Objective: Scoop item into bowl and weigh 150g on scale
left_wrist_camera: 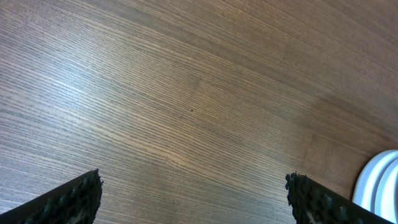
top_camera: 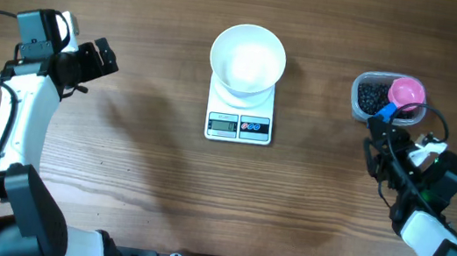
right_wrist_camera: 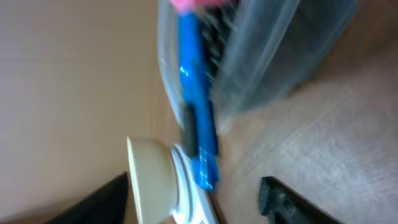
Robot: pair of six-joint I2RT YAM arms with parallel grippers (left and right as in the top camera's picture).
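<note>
Beads (top_camera: 371, 96) sit in the tub (top_camera: 356, 102), bowl (top_camera: 221, 52) empty: scoop-grabbing stage. Right fingers (right_wrist_camera: 283, 202) straddle the blue handle (right_wrist_camera: 198, 124) unclamped, left fingers (left_wrist_camera: 71, 200) wide; next, squeeze.

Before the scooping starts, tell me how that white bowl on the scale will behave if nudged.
The bowl looks empty, so probably light and easily shifted. Its smooth sides may be slippery to grasp. Its rim reaches past the scale, so a push could tip it off.
</note>
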